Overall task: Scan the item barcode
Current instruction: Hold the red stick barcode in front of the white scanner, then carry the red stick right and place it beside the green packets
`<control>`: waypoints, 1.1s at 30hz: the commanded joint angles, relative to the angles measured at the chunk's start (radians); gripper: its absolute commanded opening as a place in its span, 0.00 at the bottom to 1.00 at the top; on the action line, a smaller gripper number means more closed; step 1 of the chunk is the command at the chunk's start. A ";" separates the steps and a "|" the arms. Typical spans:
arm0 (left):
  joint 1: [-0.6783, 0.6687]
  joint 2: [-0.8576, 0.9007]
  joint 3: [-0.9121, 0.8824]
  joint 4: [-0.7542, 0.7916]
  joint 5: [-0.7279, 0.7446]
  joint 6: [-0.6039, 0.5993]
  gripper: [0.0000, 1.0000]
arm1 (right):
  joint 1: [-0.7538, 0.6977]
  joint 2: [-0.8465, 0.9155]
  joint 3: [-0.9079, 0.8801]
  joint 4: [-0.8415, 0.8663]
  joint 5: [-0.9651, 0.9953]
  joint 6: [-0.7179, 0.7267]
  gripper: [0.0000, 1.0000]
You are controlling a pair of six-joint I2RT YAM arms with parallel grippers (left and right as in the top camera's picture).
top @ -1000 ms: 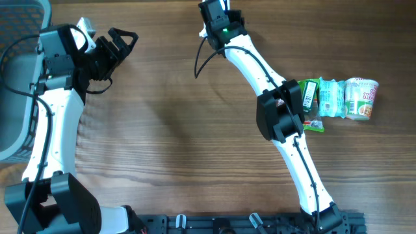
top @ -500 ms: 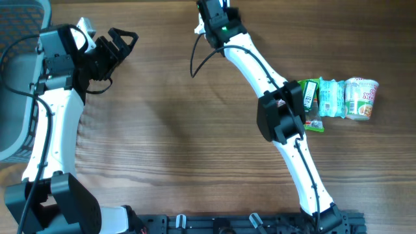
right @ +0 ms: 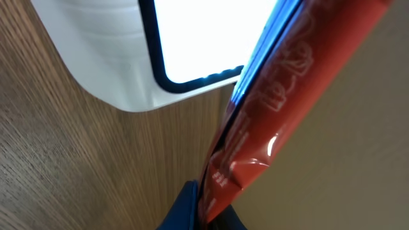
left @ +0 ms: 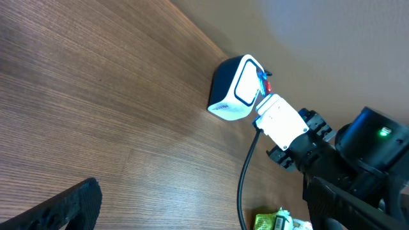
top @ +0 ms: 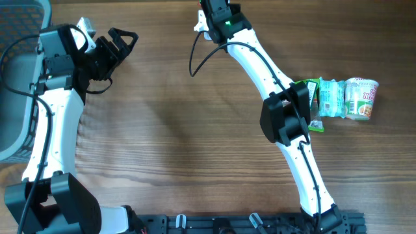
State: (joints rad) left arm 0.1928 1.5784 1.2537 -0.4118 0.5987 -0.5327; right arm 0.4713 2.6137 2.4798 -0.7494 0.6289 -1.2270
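A red foil packet (right: 271, 105), the item, is pinched edge-on in my right gripper (right: 214, 214), which is shut on it. The packet's upper edge lies right against the lit window of the white barcode scanner (right: 192, 45). From the left wrist view the scanner (left: 234, 89) stands on the table by the far edge, a sliver of the red packet (left: 264, 79) at its window. Overhead, my right gripper (top: 213, 8) reaches to the table's far edge. My left gripper (top: 122, 40) hovers open and empty at the far left, one dark finger (left: 70, 204) showing.
A row of packaged goods lies at the right: green packets (top: 312, 97), a pale green pack (top: 330, 97) and a cup of noodles (top: 361, 99). A grey basket (top: 18, 78) stands at the left edge. A black cable (top: 195, 55) hangs from the right wrist.
My right arm has pushed slightly farther toward the far edge with the packet, its elbow shifting a little right. The left arm has not moved.
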 commanded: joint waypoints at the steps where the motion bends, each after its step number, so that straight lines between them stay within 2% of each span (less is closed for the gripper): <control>1: 0.003 0.008 0.009 0.002 -0.007 -0.002 1.00 | -0.039 -0.019 -0.032 -0.003 0.032 0.023 0.04; 22: 0.003 0.008 0.009 0.002 -0.007 -0.002 1.00 | -0.060 -0.019 -0.141 0.069 0.070 -0.011 0.04; 31: 0.003 0.008 0.009 0.002 -0.007 -0.002 1.00 | -0.053 -0.019 -0.172 0.216 0.137 -0.011 0.04; 33: 0.003 0.008 0.009 0.002 -0.007 -0.001 1.00 | -0.053 -0.029 -0.171 0.253 0.143 0.027 0.04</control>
State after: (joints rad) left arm 0.1928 1.5784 1.2537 -0.4118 0.5987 -0.5327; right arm 0.4122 2.6137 2.3108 -0.5343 0.7136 -1.2350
